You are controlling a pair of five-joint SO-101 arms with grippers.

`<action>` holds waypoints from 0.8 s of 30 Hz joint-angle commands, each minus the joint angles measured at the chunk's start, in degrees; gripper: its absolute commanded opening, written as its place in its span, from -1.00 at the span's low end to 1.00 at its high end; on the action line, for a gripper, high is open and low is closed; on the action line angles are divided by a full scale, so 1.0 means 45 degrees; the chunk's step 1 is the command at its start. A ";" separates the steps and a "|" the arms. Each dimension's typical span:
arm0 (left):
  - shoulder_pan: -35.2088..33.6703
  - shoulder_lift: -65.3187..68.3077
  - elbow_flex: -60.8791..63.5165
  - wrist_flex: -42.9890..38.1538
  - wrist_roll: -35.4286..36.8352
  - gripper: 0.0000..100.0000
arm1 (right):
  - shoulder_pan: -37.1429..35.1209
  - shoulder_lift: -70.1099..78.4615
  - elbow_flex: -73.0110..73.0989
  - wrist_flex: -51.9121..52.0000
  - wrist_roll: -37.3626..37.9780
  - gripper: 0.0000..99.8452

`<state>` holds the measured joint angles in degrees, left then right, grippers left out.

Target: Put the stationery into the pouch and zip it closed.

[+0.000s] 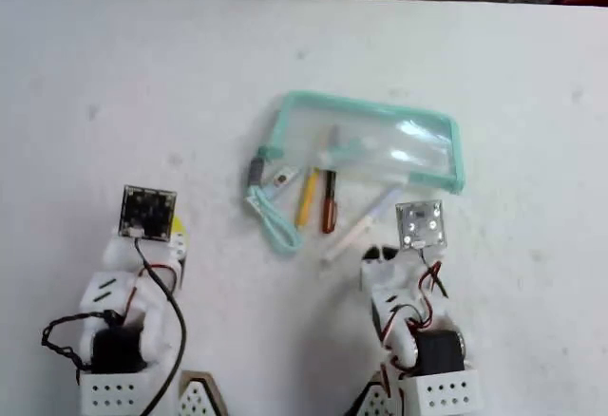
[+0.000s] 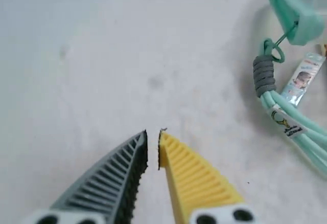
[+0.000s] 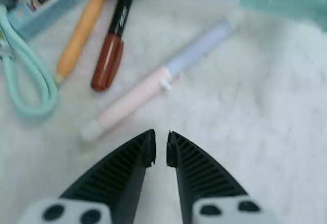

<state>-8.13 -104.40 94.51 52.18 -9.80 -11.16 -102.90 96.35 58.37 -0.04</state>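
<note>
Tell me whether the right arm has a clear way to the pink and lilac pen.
Probably yes: the right gripper sits just short of the pink and lilac pen, bare table between them, the brown pen lying apart.

In the high view the far ends of the orange pen, the brown marker and the pastel pen meet the rim of the pouch; whether they lie inside it or only against it, I cannot tell. The left arm and the right arm are cut off by the lower edge. In the left wrist view the pouch and the teal cord are cut off by the picture's edge, and the print on the small tag is too small to read. In the right wrist view the pouch is a blurred teal band, and the light blue piece beside the cord is cut off and cannot be identified.
</note>
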 commanded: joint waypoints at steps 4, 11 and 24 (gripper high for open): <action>0.2061 -0.0068 -0.3438 0.2716 -0.0215 -0.86 | 0.0029 -0.0068 0.0098 -0.2764 0.3243 -0.91; 0.2335 -0.0049 -0.3575 0.1524 -0.1016 -0.86 | 0.0830 -0.0049 0.0098 -0.1846 0.6681 -0.92; 0.2256 0.7101 -0.7150 0.0313 -0.0313 -0.86 | 0.0811 -0.0049 0.0098 -0.1553 0.6701 -0.91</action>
<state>1.71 -88.22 72.53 55.25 -13.85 -8.18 -102.90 96.35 51.34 29.58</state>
